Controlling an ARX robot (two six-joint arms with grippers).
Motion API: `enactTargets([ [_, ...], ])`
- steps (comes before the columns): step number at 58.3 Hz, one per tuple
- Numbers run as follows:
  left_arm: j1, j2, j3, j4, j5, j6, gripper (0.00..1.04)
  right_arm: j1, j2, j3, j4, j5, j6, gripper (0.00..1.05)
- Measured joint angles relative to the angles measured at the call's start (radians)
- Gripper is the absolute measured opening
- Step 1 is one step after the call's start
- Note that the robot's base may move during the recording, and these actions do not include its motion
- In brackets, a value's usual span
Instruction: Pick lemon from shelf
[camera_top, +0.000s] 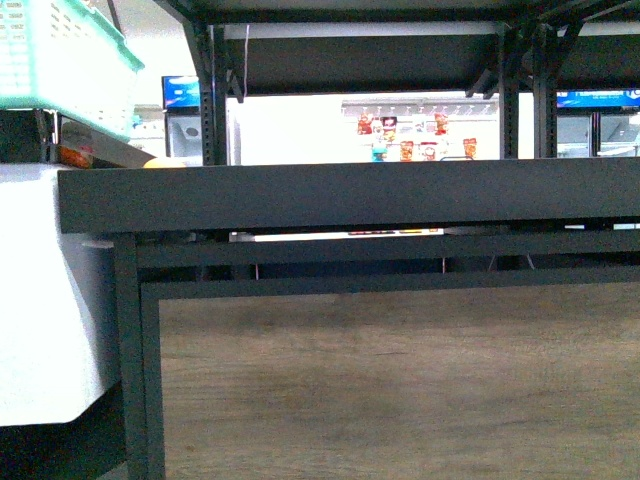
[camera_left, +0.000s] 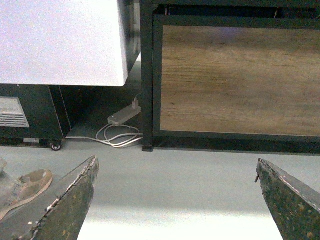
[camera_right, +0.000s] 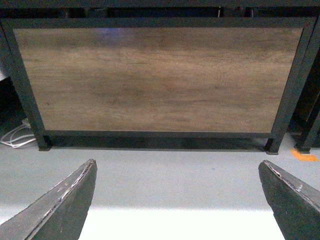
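The black shelf (camera_top: 350, 195) fills the view ahead, its thick tray at eye level above a wood panel (camera_top: 400, 380), with a white cabinet (camera_top: 40, 300) at its left. No lemon shows. Only an orange-yellow sliver (camera_top: 163, 162) peeks over the tray's edge, too little to name. The left claw (camera_left: 176, 162) and right claw (camera_right: 177, 164) both hang spread wide and empty, low before the panel. I'd expect the lemon to be light, firm and a bit slick, best gripped across its narrow middle. No writing is readable.

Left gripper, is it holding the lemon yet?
No, the left gripper is wide open, and only bare grey floor shows in the gap.
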Motion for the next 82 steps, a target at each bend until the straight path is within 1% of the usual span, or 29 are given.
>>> enactTargets([
  [82, 0.0, 0.0, 0.0, 0.0, 0.0, 0.0, 0.97, 0.0, -0.001, 0.0, 0.0, 0.0, 0.0, 0.97],
])
